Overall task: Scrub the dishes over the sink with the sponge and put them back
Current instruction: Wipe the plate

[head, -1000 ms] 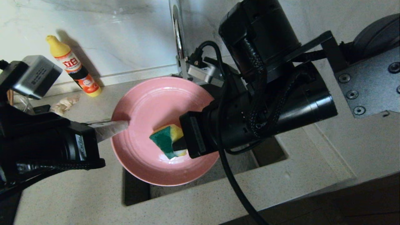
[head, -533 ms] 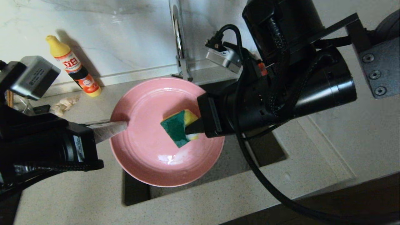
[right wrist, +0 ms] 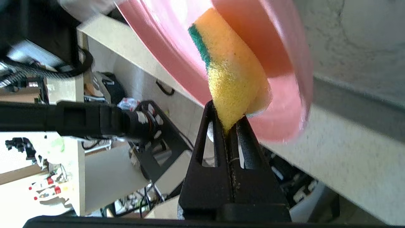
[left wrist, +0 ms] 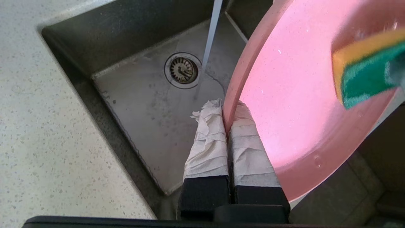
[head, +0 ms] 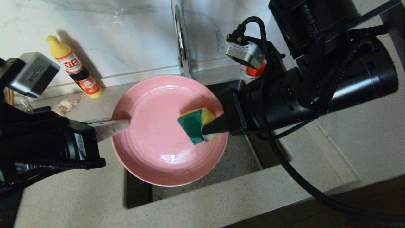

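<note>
A wide pink plate [head: 155, 136] hangs tilted over the steel sink [head: 234, 164]. My left gripper [head: 126, 123] is shut on its left rim, the wrapped fingers [left wrist: 208, 142] pinching the edge of the plate [left wrist: 294, 104]. My right gripper [head: 208, 128] is shut on the yellow sponge [head: 193, 124], whose green face shows in the head view. The sponge rests against the plate's inner right side, near the rim. In the right wrist view the sponge [right wrist: 232, 79] is squeezed between the black fingertips of the right gripper [right wrist: 229, 122], against the plate [right wrist: 278, 104].
A chrome tap [head: 182, 41] rises behind the plate, and a thin stream of water [left wrist: 210, 34] falls beside the drain strainer [left wrist: 183, 70]. A yellow-capped detergent bottle [head: 74, 68] and an off-white rag [head: 65, 105] sit back left. The speckled counter [head: 221, 202] borders the sink in front.
My right gripper has dragged the sponge from the plate's lower middle up and right to its right rim. The left gripper and the plate have barely moved.
</note>
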Controlling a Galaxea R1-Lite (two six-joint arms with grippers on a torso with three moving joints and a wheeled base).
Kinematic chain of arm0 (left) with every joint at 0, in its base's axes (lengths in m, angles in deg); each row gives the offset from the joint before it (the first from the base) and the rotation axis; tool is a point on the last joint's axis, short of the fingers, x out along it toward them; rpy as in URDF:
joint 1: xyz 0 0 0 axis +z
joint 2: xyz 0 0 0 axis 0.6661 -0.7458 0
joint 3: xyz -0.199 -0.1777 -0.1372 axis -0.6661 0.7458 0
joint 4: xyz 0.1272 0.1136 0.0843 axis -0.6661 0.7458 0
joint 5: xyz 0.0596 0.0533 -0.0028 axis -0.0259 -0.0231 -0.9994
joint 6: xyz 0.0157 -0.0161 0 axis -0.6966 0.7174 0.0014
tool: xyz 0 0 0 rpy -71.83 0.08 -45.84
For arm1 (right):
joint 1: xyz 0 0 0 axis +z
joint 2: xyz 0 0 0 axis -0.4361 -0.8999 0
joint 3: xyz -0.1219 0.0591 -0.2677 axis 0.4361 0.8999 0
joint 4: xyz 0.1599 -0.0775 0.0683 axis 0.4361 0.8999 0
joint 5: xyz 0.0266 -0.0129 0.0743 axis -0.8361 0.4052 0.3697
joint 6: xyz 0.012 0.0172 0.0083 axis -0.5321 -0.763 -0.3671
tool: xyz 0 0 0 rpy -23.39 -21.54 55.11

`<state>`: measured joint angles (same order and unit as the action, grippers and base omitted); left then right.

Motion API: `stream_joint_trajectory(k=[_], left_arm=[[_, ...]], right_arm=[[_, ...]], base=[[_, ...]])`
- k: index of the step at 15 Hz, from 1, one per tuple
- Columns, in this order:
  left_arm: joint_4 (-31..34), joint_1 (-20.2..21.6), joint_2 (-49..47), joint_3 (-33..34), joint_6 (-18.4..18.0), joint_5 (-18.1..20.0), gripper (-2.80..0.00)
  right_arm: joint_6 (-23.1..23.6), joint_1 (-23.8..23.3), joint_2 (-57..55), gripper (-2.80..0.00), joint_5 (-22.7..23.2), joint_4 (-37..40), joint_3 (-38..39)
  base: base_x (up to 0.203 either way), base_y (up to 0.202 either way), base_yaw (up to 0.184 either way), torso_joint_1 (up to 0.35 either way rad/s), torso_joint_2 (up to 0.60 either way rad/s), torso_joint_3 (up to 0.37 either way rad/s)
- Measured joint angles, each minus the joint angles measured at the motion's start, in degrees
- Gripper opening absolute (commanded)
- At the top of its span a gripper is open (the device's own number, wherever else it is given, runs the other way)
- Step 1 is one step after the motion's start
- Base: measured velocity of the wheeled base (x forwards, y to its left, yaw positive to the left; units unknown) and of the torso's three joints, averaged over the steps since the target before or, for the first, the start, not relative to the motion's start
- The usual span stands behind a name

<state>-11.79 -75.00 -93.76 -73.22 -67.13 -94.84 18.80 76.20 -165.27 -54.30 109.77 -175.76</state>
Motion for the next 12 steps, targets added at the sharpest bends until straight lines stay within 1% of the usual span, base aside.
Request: stream_joint_trajectory(k=[4, 9, 12], left_arm=[[0.00, 0.05, -0.34, -1.41, -0.01, -0.07, -2.80], [0.00, 0.10, -0.63, -2.36, 0.01, -0.06, -2.80], [0.04, 0.07, -0.66, -1.98, -0.02, 0.03, -2.80]], right_arm=[[-1.53, 1.11, -0.02, -2.80, 0.11, 1.09, 0.69], [-1.86, 5.19, -2.25, -2.80, 0.09, 1.04, 1.41], [-1.84, 7.05, -4.27, -2.80, -0.05, 0.33, 0.25]], base=[[0.000, 0.000, 0.000, 0.000, 0.00, 0.000], [0.000, 0.000, 0.000, 0.000, 0.00, 0.000], [0.000, 0.000, 0.000, 0.000, 0.00, 0.000]])
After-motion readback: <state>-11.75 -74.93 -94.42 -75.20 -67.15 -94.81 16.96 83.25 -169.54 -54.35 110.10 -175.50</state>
